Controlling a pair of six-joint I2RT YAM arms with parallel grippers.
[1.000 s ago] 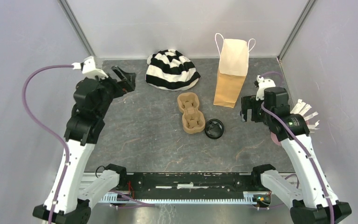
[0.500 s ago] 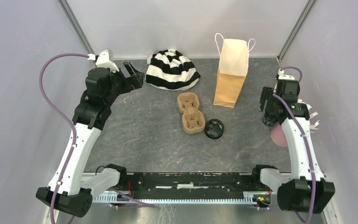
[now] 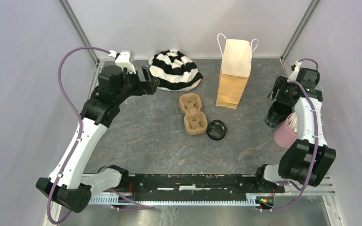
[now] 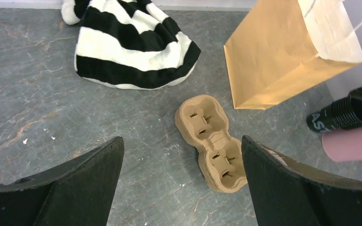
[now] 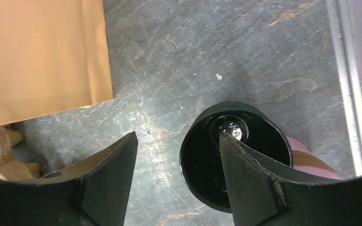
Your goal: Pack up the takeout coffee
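Right gripper [image 5: 178,141], jaws apart, straddles the rim of the lidless black disposable cup [image 5: 202,162] at three o'clock, likely to pinch its wall; left gripper [image 4: 183,141] hangs wide-jawed at ten o'clock

Left arm [image 3: 81,134] reaches to the back left, left gripper [image 3: 149,81] spread wide. Right arm [image 3: 307,120] is folded at the far right, right gripper [image 3: 277,95] pointing down, jaws apart.

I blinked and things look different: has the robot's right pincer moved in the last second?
Yes. The right pincer swung rightward, away from the tall brown paper bag, and now hangs over the small black disposable cup beside the pink cup.
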